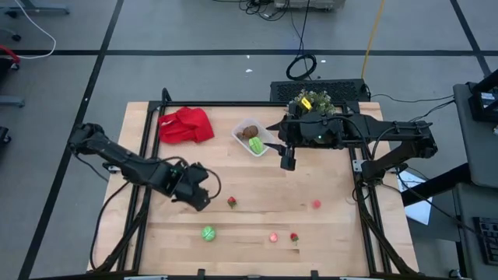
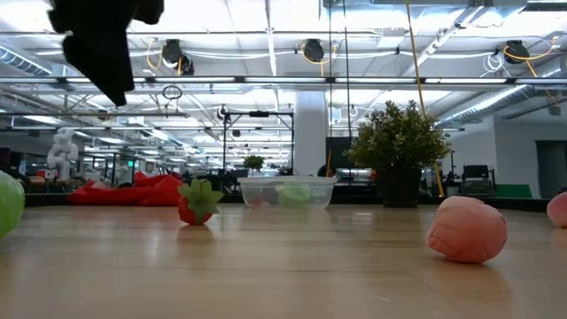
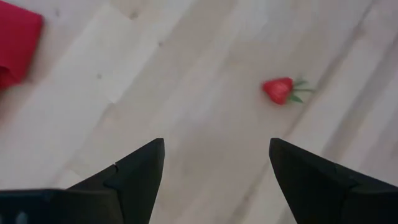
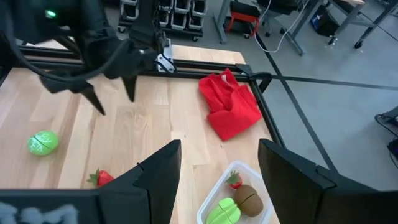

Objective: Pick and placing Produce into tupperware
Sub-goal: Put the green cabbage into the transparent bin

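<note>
From my remote seat I saw the left gripper (image 1: 204,189) hanging over the wooden table (image 1: 327,233) with its fingers (image 3: 140,171) spread wide and nothing between them. A toy strawberry (image 3: 281,90) lay on the wood just ahead of it, untouched. The right gripper (image 1: 288,161) hovered beside the tupperware (image 1: 237,132), its fingers (image 4: 163,171) parted and empty. The clear container sat near the far edge, between the red cloth (image 1: 187,125) and the potted plant (image 1: 313,102), and it already held a brown piece (image 4: 249,198), a green piece (image 4: 225,211) and a small red one (image 4: 234,180). The rest of the produce was scattered toward the near edge: a green ball (image 1: 208,233), a pink piece (image 1: 316,204), another pink piece (image 1: 274,237) and a second strawberry (image 1: 294,237). I could read no writing, brand or label on anything.
</note>
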